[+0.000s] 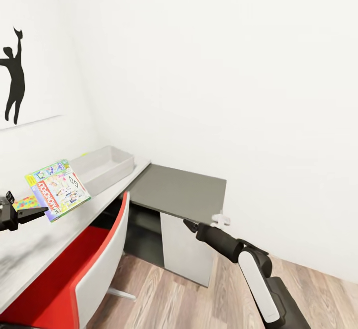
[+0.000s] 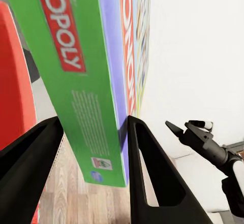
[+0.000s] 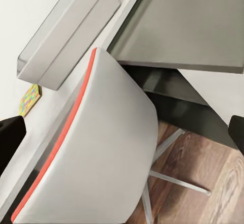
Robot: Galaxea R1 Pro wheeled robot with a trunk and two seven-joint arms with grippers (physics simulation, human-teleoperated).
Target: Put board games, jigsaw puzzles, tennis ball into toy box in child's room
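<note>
A: Head view. What does the left gripper (image 1: 31, 213) hold, relative to the toy box (image 1: 105, 166)?

B: It is clamped on the green-edged board game (image 1: 58, 190), held tilted in the air above the table (image 1: 35, 249), just short of the toy box. A jigsaw puzzle (image 1: 26, 203) lies on the table beneath the game. A red-and-white chair (image 1: 97, 264) stands at the table, below the toy box.

A: And the right gripper (image 1: 189, 224)?

B: It hangs over the dark shelf unit (image 1: 181, 192) beside the toy box; whether its fingers are spread cannot be told here.

A: Left wrist view?

B: Both fingers (image 2: 147, 178) press the game's (image 2: 86, 82) edge.

A: Right wrist view?

B: The black fingertips (image 3: 10, 135) stand wide apart, gripping nothing; the toy box (image 3: 66, 31) sits on the table beyond the chair (image 3: 101, 148), the puzzle (image 3: 29, 98) near its corner.
</note>
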